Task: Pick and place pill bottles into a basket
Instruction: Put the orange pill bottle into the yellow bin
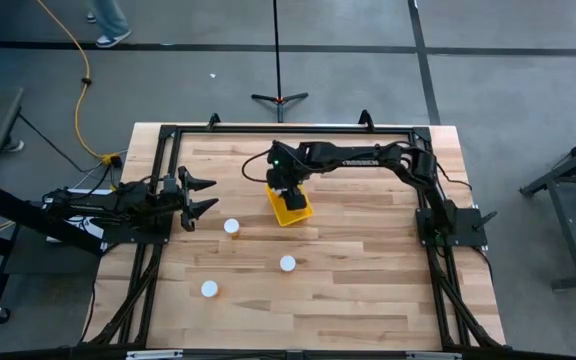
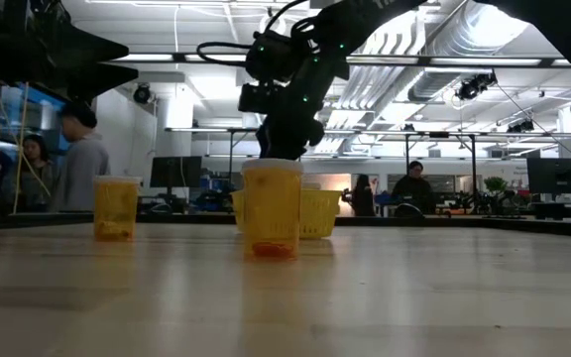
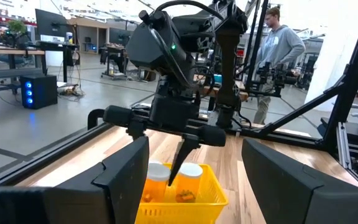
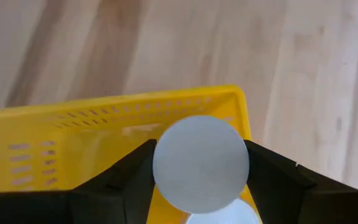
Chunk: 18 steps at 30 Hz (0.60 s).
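Table [image 1: 368, 300], pale wood planks, black frame rails along its left, far and right edges.

Left gripper [image 1: 208, 198]: at the left edge, about midway along it, fingers spread wide with nothing between them; waiting, aimed toward the table's middle.

Loose pill bottles, three, all upright with white caps up: one [image 1: 231, 227] just in front of the left gripper; one [image 1: 209, 289] nearer the front-left corner; one [image 1: 287, 264] around the table's middle, nearer the front edge. All stand well apart from each other.

Basket [image 1: 291, 211]: bright yellow, slotted walls, set slantwise toward the middle of the far half. The left wrist view shows two bottles [image 3: 156, 180] standing inside it.

Right gripper [image 4: 201, 171]: directly above the basket, pointing down. A white-capped bottle [image 4: 199, 163] sits between its fingers, over the basket near one end wall. The fingers flank the cap closely; whether they grip it or have just let go cannot be told. Another white cap shows just below it.

Step in hand, by judgement: placing a bottle into the basket. The next move calls for a clear release, a straight lift clear of the basket walls and the stored bottles, then a reach to one of the three loose bottles.

Writing: pale lettering on the right arm's link in the high view, reading TROSSEN. No bottle labels legible.
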{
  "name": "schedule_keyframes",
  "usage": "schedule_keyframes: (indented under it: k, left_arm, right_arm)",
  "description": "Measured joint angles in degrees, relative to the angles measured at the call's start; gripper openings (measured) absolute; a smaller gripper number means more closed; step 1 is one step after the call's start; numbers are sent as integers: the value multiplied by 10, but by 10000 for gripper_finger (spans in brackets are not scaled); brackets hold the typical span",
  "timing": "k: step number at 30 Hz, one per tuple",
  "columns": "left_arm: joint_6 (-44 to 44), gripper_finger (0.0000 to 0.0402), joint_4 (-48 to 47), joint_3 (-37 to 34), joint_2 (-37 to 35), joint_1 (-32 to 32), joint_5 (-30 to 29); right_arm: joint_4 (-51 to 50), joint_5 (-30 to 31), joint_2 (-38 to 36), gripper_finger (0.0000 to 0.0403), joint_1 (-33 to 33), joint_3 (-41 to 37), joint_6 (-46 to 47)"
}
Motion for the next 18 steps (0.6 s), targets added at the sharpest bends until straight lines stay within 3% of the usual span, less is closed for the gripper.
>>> schedule_keyframes:
  k: [10,18]
  left_arm:
    - [0,292,-1,0,0,0,0]
    - [0,292,-1,0,0,0,0]
  right_arm:
    - [2,12,0,277,4,0,13]
    - [-10,14,0,287,4,51,17]
